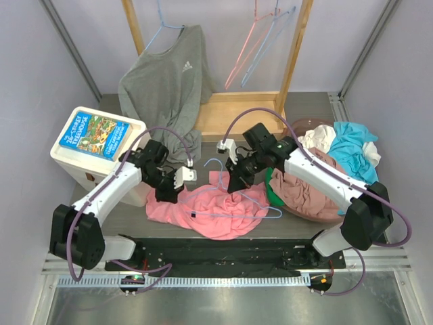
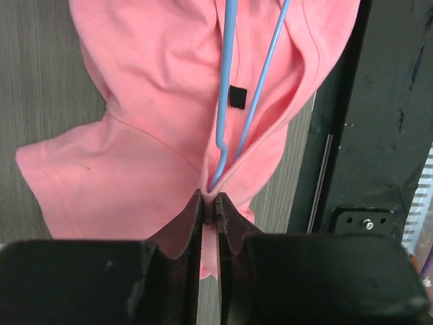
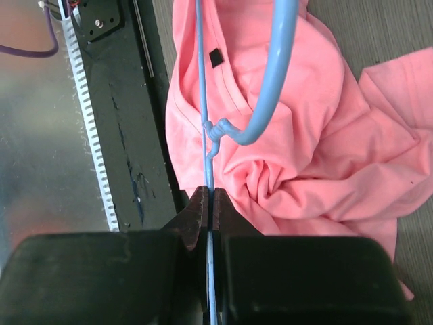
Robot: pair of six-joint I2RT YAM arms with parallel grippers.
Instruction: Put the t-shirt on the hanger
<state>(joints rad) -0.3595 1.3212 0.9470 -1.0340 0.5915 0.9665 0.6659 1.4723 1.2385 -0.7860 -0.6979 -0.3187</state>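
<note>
The salmon-pink t-shirt (image 1: 216, 210) lies crumpled on the table between the arms, with the light-blue hanger (image 1: 238, 200) lying across it. My left gripper (image 1: 174, 191) is shut on a fold of the t-shirt's edge (image 2: 162, 149), right where one end of the hanger (image 2: 226, 101) runs into the fabric. My right gripper (image 1: 237, 181) is shut on the hanger's thin wire (image 3: 203, 88) just below the hook (image 3: 274, 81), above the t-shirt (image 3: 311, 162).
A grey long-sleeved top (image 1: 166, 81) hangs on the wooden rack (image 1: 237, 112) at the back, beside spare pink and blue hangers (image 1: 254, 51). A white box (image 1: 95, 145) stands at the left. A basket of mixed clothes (image 1: 325, 169) is at the right.
</note>
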